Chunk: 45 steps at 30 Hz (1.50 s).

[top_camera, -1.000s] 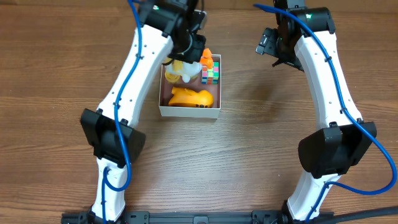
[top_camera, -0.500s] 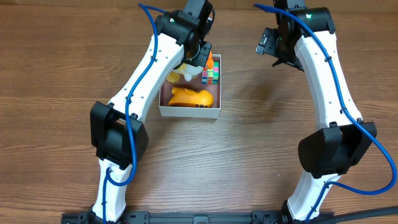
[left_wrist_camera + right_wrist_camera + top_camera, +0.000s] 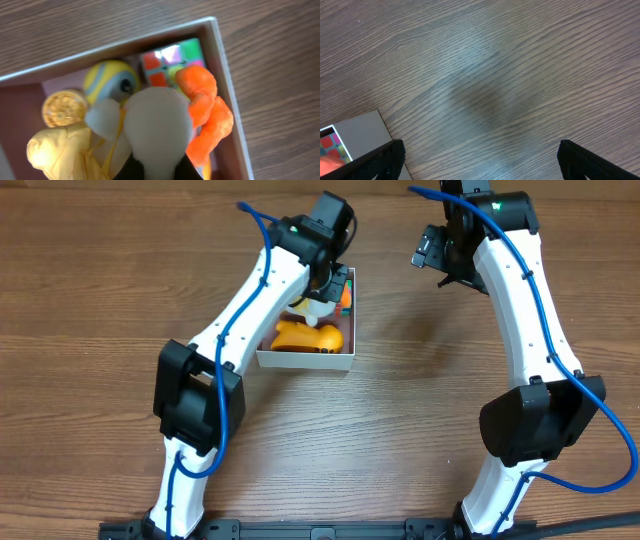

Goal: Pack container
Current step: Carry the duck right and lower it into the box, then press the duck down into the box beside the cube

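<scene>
Left gripper (image 3: 152, 170) grasps a white plush (image 3: 157, 122) over the crowded container (image 3: 303, 361) at table 12 o'clock; right gripper (image 3: 477, 160) splayed, empty; risk: plush rides up on cube (image 3: 172, 60), spills out.

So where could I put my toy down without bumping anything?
The bare wood between the box and the right arm is free, and so is the wide stretch in front of the box. Inside the box it is crowded: the cube, ball and orange toy fill it.
</scene>
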Available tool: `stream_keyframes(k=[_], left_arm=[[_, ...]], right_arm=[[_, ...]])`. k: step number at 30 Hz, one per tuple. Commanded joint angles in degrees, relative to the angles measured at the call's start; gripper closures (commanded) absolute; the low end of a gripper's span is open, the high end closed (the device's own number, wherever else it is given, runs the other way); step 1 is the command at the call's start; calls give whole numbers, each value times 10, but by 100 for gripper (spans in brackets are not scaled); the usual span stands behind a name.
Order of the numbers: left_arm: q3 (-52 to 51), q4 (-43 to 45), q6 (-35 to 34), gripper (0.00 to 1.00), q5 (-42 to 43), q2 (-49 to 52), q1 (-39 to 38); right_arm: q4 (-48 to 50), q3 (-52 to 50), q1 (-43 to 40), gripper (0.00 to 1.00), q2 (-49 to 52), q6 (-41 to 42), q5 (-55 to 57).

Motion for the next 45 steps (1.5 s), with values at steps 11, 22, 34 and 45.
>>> stream_keyframes(k=[11,22,34,45], left_arm=[[-80,15,-34,96,-23,-21,-30],[-136,45,-36,94,-31,-21,-29],[-238,93,-38,93,-31,-21,-29],[-243,107,-37,32,-31,-21,-29]], right_arm=[[3,16,1,0,-2,5,2],[3,16,1,0,-2,5,2],[3,16,1,0,-2,5,2],[3,16,1,0,-2,5,2]])
